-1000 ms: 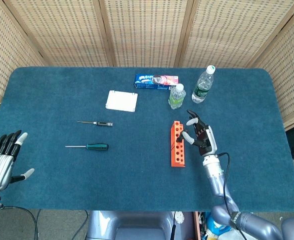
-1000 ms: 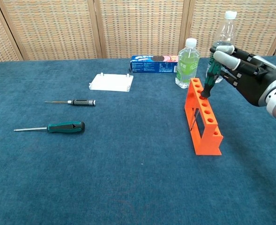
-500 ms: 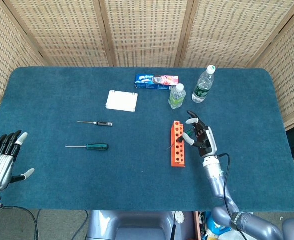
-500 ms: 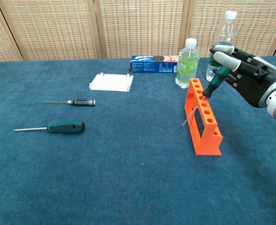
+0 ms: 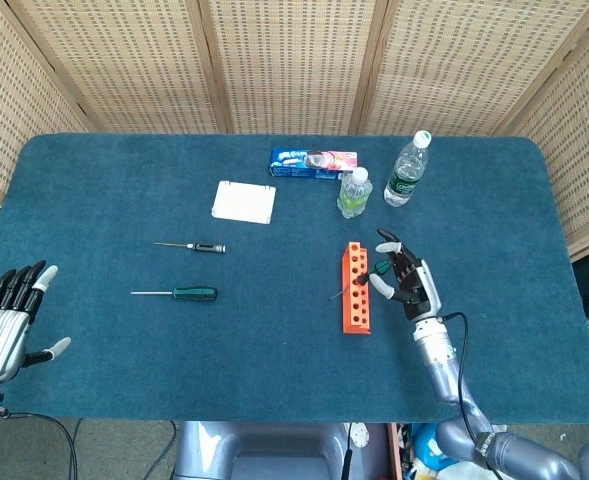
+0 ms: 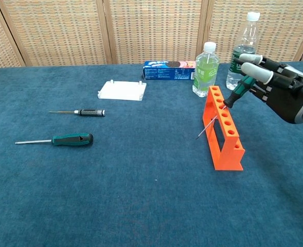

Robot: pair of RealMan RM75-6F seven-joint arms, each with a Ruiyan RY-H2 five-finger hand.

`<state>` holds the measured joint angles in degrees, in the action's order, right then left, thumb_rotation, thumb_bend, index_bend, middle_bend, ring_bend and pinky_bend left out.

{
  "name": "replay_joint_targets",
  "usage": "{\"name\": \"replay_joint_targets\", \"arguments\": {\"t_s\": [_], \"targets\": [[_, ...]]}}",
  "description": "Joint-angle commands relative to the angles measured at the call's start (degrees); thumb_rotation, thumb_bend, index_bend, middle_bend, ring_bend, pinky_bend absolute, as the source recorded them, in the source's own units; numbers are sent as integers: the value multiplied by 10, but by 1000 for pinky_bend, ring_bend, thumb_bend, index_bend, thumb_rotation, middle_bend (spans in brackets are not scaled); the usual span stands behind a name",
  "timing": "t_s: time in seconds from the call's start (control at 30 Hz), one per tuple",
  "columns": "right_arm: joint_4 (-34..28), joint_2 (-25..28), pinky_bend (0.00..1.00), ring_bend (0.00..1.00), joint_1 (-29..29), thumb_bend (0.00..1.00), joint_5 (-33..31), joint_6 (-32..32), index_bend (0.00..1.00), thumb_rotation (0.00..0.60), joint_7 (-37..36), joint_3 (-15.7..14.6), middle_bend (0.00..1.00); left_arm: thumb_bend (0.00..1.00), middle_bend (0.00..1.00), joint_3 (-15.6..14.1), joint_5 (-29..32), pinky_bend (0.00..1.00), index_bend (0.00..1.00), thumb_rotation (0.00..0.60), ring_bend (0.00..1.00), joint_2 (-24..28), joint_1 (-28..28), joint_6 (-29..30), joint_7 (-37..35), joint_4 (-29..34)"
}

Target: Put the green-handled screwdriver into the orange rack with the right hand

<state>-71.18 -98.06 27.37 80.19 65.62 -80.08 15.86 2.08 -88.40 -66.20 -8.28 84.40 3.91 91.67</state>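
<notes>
Holding: right robot hand (image 6: 280, 92) pinches a green-handled screwdriver (image 6: 237, 92) by its handle, fingers curled round it; the tool is tilted, its shaft passing through a hole near the far end of the orange rack (image 6: 223, 128) and its tip poking out on the rack's left side
Left robot hand: at the near left edge of the head view (image 5: 4, 325), fingers spread, nothing in it; well apart from every tool
Orange rack: stands on the blue surface (image 6: 141, 195), its long side running near to far, a row of round holes along the top
Second green-handled screwdriver: lies flat on the left (image 6: 56, 140), shaft pointing left; untouched
Black-handled screwdriver: lies flat just beyond it (image 6: 79, 111), thinner, shaft also pointing left
White flat box: further back, near the middle (image 6: 122, 90)
Green bottle: upright beyond the rack (image 6: 205, 63); a clear water bottle (image 6: 244, 46) stands to its right
Biscuit packet: blue, lying at the far side (image 6: 169, 70), left of the green bottle
</notes>
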Motion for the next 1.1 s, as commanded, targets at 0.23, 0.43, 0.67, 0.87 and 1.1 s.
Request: {"name": "replay_joint_targets", "arguments": {"t_s": [0.23,0.43,0.67,0.87,1.1], "targets": [[-18,10,0,0,-7,195,8,4,382,600,-3,-12,125,0,0,-1,-1,0,0,600,0,-1,-1,-2,0,-1],[-27,16,0,0,-9,196,17,10,382,600,-3,-19,125,0,0,-1,-2,0,0,600,0,-2,-1,-2,2,-1],[-53,22,0,0,-5,195,13,6,382,600,21,-16,125,0,0,-2,-3,0,0,600,0,-2,-1,-1,2,0],[-72,26,0,0,-4,195,11,4,382,600,35,-16,125,0,0,-1,-1,0,0,600,0,-1,-1,-2,-1,-1],[-83,25,1,0,-5,195,9,3,382,600,43,-19,125,0,0,-1,-3,0,0,600,0,-1,-1,-1,-1,0]]}}
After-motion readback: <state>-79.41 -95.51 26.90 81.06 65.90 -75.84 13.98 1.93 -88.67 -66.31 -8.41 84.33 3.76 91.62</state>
